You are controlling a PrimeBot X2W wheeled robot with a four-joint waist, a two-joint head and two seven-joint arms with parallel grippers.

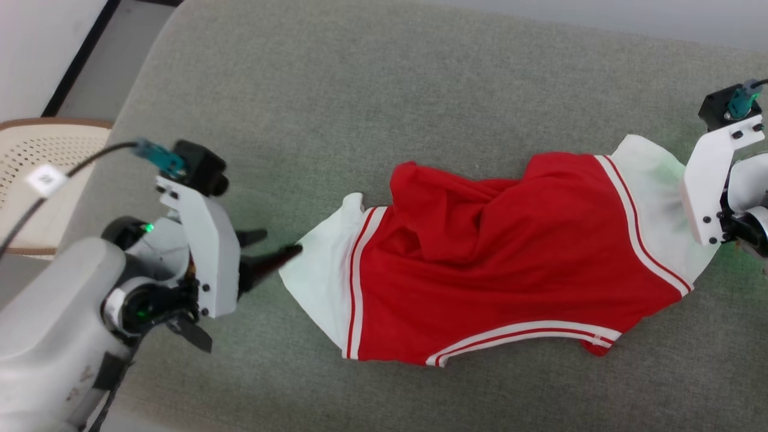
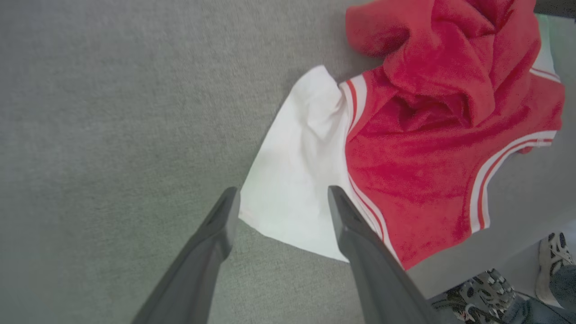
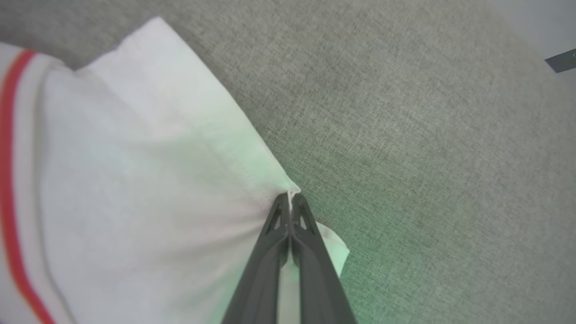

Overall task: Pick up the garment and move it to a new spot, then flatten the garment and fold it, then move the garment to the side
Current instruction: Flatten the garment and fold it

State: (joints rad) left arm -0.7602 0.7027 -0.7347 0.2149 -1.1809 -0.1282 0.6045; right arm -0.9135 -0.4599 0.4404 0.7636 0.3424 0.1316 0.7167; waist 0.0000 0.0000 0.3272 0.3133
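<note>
The garment point(image 1: 498, 264), a bright red soft shirt with white sleeves, lies on grey upholstery point(image 1: 360, 90). Right gripper point(image 3: 290, 198) pinches its three-o'clock sleeve edge; left gripper point(image 2: 282, 191), spread, flanks the nine-o'clock sleeve. Pulling could slip that thin pinch.

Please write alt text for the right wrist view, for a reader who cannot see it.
The right gripper is shut on the edge of the garment, pinching its white sleeve. A red stripe runs at the left, and a grey woven surface lies beneath.

White screwed brackets point(image 1: 201, 240), grey forearm point(image 1: 48, 312), teal-plugged black cable point(image 1: 54, 180), dark-fingered left pincer point(image 2: 282, 193).
</note>
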